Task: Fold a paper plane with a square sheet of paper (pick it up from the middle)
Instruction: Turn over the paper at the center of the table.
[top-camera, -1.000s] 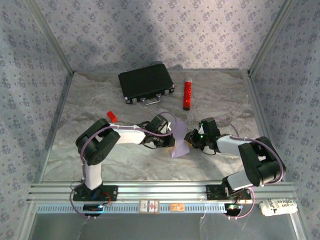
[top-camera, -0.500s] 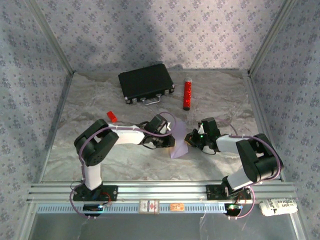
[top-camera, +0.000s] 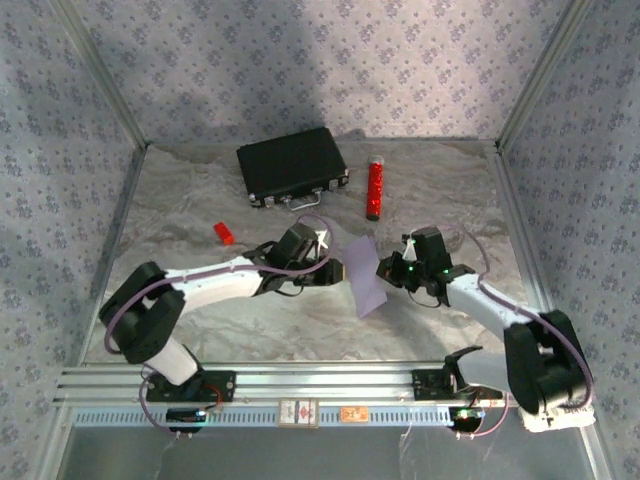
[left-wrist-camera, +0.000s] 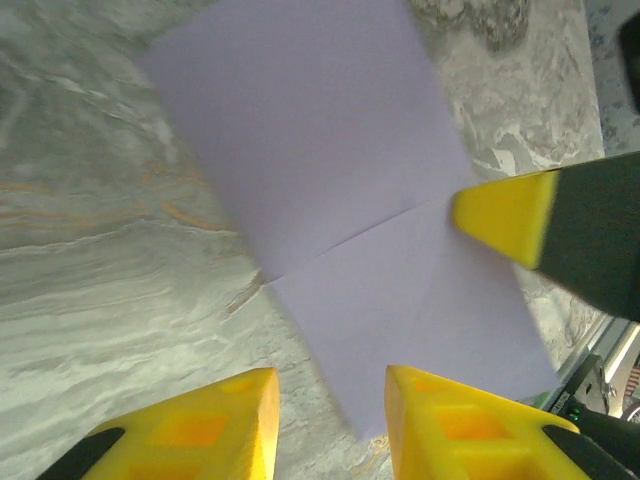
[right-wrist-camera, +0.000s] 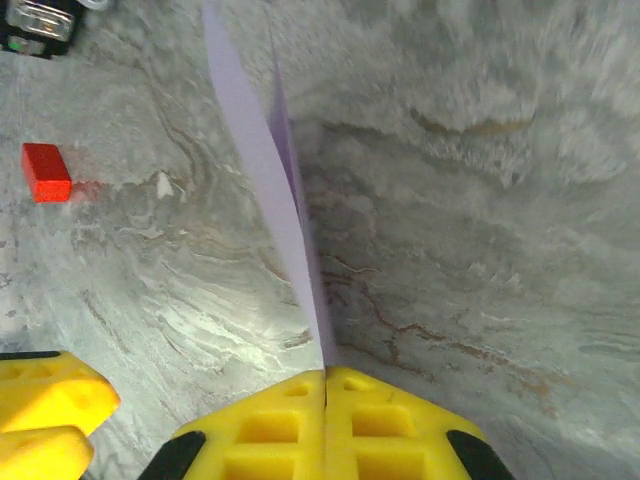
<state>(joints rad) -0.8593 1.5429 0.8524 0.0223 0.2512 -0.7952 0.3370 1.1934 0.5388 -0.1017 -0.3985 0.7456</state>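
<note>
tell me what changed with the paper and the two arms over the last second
The left pincer opened, let go of the square sheet of paper and moved up, its arm stretching out low. The right pincer closed fully and now pinches the sheet alone; its elbow swung toward the near right corner. The black case, red cylinder and red block stayed put.

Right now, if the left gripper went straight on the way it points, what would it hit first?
Most likely the paper, right ahead of the left gripper and pinched by the right gripper; exact depth is unclear.
</note>
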